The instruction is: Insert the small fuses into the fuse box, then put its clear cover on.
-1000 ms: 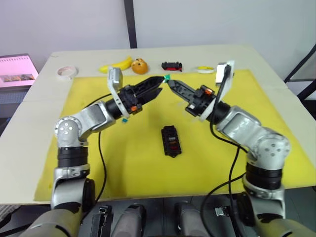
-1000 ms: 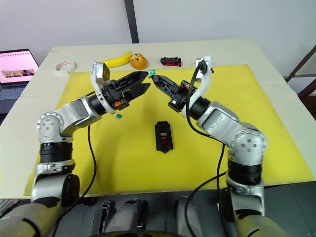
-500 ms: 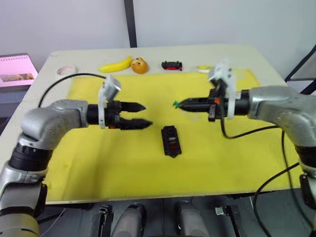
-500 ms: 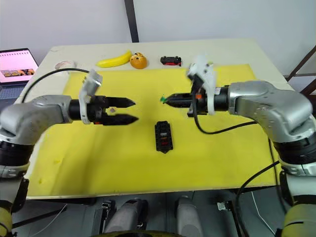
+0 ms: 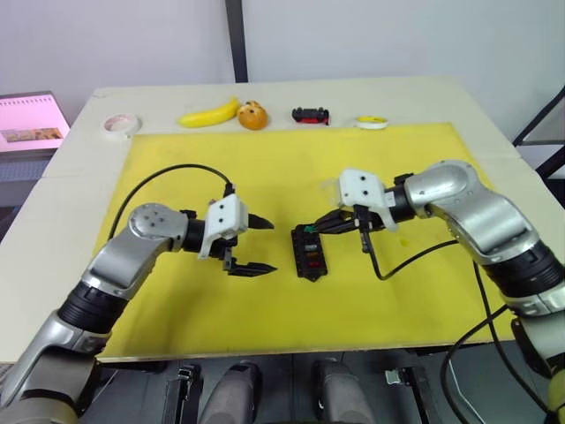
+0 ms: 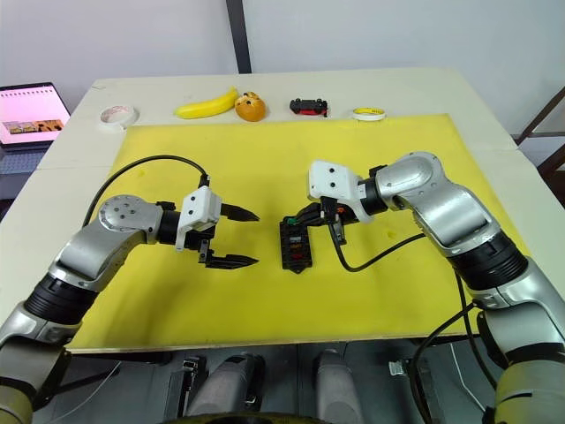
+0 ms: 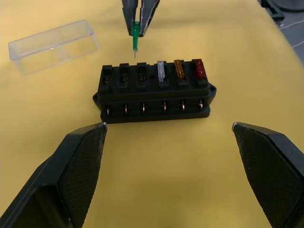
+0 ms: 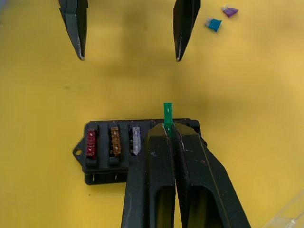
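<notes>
The black fuse box (image 7: 154, 90) lies on the yellow mat (image 5: 177, 168). One of its rows holds a grey fuse (image 7: 161, 71), an orange fuse (image 7: 179, 69) and a red fuse (image 7: 198, 69); the slots beside them are empty. My right gripper (image 8: 172, 130) is shut on a green fuse (image 8: 167, 118), held just above those empty slots. Left of the box, my left gripper (image 5: 269, 246) is open and faces it with nothing between the fingers. The clear cover (image 7: 52, 45) rests on the mat beyond the box. Teal (image 8: 213, 24) and purple (image 8: 230, 11) fuses lie loose behind the left gripper.
Along the table's far edge are a tape roll (image 5: 117, 125), a banana (image 5: 210, 115), an orange fruit (image 5: 253, 116), a toy car (image 5: 310, 115) and a yellow tape roll (image 5: 372, 123). A pink screen (image 5: 26, 132) stands off the table at the left.
Both arms came down from mid-air over the far part of the mat to the fuse box. The right gripper brought the green fuse with it; the left gripper stayed open.
</notes>
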Robot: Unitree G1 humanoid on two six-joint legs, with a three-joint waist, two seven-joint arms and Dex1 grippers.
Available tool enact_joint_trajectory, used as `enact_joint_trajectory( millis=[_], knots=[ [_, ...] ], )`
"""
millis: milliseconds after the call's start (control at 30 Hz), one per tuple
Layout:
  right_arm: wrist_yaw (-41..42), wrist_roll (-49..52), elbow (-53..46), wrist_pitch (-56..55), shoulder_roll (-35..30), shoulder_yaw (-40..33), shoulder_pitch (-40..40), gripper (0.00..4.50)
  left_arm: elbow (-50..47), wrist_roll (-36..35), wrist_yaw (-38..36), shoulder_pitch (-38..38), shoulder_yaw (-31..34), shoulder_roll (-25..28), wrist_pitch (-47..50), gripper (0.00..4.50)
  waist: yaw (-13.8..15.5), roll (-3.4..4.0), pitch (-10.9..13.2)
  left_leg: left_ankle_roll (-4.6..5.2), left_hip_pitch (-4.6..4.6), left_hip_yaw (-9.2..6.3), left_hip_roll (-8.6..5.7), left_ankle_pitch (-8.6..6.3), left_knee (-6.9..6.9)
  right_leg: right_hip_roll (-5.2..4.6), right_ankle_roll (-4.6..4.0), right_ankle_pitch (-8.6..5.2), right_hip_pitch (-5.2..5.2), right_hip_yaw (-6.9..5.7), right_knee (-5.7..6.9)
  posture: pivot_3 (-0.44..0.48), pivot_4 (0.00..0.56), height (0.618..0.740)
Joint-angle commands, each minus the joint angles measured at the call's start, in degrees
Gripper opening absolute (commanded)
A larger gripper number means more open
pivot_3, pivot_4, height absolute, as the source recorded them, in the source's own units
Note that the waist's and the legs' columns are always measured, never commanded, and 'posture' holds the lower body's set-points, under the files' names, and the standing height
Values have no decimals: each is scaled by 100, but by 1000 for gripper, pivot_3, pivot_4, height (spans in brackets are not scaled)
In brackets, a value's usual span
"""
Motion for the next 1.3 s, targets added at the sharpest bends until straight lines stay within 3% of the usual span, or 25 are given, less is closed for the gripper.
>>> enact_joint_trajectory(
  millis=[33,333,1300],
  knots=[
    [117,-218,-70,-54,75,-108,-2,0,-39,148,-66,2,109,-85,-189,4453,1,0,0,0,0,0,0,0,1,0,0,0,0,0,1,0,150,740],
    [332,-608,36,-172,219,-107,87,0,262,454,-140,-123,76,-375,-359,4453,-3,0,0,-1,0,-2,-1,0,4,0,0,0,2,-3,3,0,150,740],
    [668,-1273,382,-608,463,-135,74,0,182,699,-203,-207,93,-605,-296,4453,-3,1,-1,-5,1,-4,-3,3,13,0,1,0,4,-5,12,0,150,740]
  ],
)
